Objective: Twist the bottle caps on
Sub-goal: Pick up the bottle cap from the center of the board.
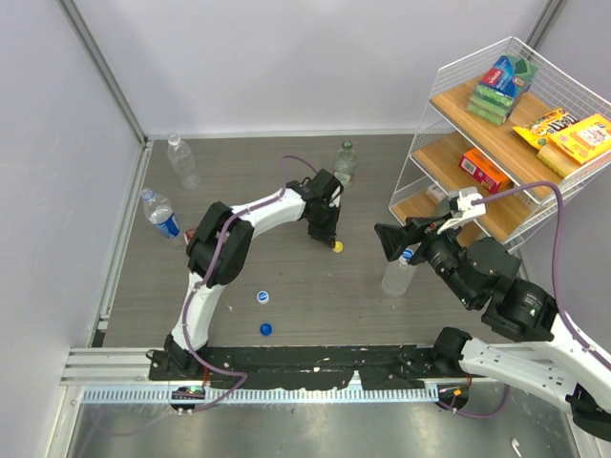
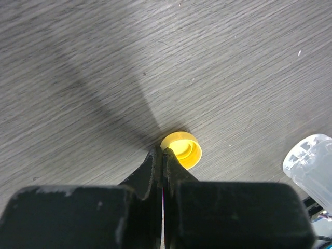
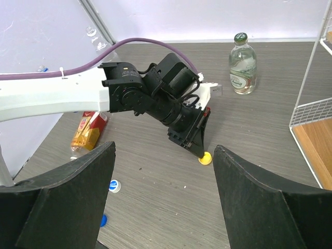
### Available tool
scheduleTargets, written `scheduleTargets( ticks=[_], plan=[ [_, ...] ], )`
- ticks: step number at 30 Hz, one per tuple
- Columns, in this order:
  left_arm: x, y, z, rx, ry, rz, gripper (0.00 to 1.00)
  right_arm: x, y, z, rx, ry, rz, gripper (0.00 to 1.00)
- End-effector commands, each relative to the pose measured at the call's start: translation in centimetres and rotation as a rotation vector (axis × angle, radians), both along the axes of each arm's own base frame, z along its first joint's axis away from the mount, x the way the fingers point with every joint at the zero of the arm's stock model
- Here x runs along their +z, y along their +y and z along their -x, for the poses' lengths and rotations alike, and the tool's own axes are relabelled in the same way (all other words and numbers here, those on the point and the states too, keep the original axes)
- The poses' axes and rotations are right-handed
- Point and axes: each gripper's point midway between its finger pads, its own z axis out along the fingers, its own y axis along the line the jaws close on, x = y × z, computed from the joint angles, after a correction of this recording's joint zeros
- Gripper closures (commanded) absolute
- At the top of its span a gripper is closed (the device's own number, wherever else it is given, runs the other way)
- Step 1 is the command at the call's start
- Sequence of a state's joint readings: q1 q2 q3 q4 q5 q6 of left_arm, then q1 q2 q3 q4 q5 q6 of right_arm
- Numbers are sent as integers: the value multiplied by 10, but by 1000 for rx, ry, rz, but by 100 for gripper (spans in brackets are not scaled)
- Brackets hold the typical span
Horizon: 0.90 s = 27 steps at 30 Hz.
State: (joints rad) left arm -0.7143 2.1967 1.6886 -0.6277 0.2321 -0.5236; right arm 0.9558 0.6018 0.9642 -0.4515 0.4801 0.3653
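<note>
Farthest to the left of the left gripper, well apart from it: a blue-label bottle and, a little farther back, a clear bottle, both upright near the side wall. Closer in on that same side, by the left arm's elbow: an amber bottle with a red label, lying on its side. Left of the gripper and back toward the arm bases: a white cap with a blue middle, then a dark blue cap nearer the bases, the two near each other, both loose on the table.

Left gripper pointed down at the table, fingers pressed together, only a hairline between them. Right at the fingertips and touching them: the yellow cap, open side up, flat on the table, just ahead and slightly right of the tips. Rim pinched between the tips. Beyond the gripper, toward the back wall: an upright green-capped bottle, cap on.

Off to that gripper's right: a second clear bottle, upright, just beside the right gripper on its near side. Right gripper held off the table, fingers spread wide, nothing between them, facing the left gripper and the yellow cap. Right of it: a wire rack with boxed snacks on its shelves.
</note>
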Motion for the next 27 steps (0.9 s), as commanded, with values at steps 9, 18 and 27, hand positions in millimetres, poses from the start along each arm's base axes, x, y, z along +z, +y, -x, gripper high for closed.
scheduleTargets(
  ticks=[9,18,27],
  plan=[
    [157,-22,2,124,116,798,100,17,14,6,111,-164,-9,19],
    [336,7,45,47,255,1493,100,61,73,24,371,-376,-219,17],
    [405,41,90,-142,201,1672,100,104,41,10,190,-359,-371,18]
  ],
)
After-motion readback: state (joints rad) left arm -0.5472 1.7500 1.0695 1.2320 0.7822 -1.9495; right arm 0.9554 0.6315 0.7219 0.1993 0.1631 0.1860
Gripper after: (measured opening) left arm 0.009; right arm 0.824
